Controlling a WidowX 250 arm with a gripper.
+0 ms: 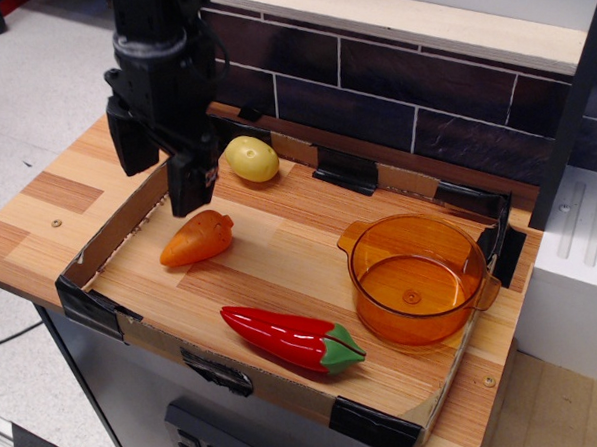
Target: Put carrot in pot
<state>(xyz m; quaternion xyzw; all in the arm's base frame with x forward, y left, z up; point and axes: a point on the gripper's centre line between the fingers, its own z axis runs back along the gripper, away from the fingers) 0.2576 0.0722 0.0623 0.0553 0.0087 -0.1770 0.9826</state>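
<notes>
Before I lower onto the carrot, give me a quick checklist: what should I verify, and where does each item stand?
1. Jaws open: ok, the gripper shows two fingers spread apart, nothing held.
2. Gripper over the carrot: not ok, it appears to sit up and left of it, near the tray's left wall.
3. Carrot free to grasp: ok, it lies alone on the tray floor, apart from the yellow toy and red pepper.
4. Pot ready: ok, upright and empty.
5. Path to pot: ok, open tray floor between.
6. Height above carrot: cannot tell from one view.
</notes>
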